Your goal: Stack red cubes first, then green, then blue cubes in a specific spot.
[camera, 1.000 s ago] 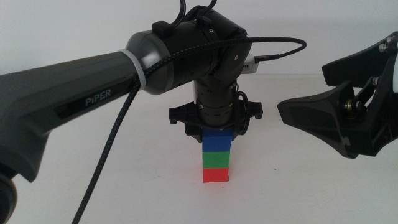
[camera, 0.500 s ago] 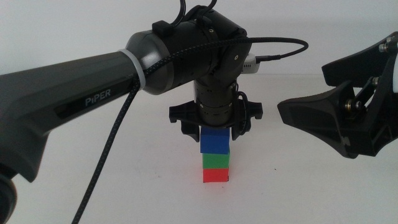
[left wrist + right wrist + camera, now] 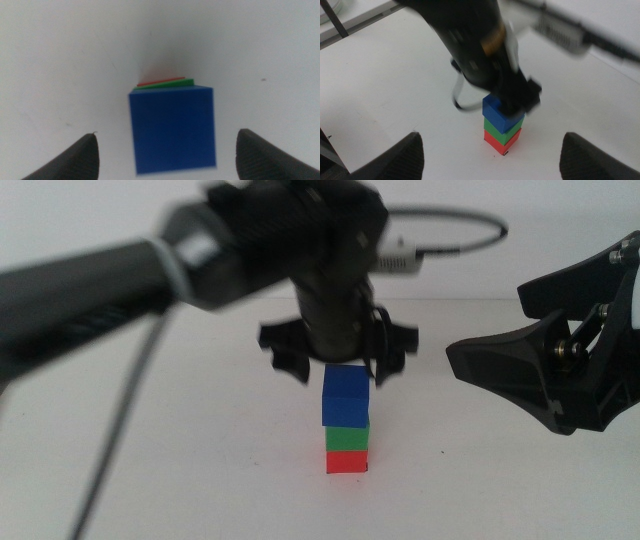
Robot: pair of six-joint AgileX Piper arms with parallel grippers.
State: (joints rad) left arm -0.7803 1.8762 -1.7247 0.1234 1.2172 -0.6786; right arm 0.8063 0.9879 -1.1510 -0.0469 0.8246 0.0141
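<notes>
red cube [image 3: 347, 462] on white table [image 3: 180, 470]

Left arm [image 3: 200, 255] motion-blurred. Left gripper [image 3: 165, 150] fingers [image 3: 75, 160] cut by frame edge. Red cube [image 3: 159, 80], green cube [image 3: 167, 83] mostly hidden beneath blue cube [image 3: 172, 127] between fingers. Spot brackets hidden under stack.

A three-cube stack is seen at lower centre of the middle view. The red cube [image 3: 347, 462] is at the bottom, the green cube [image 3: 347, 438] upon it, and the dark-blue cube [image 3: 346, 398] on top, slightly askew.
</notes>
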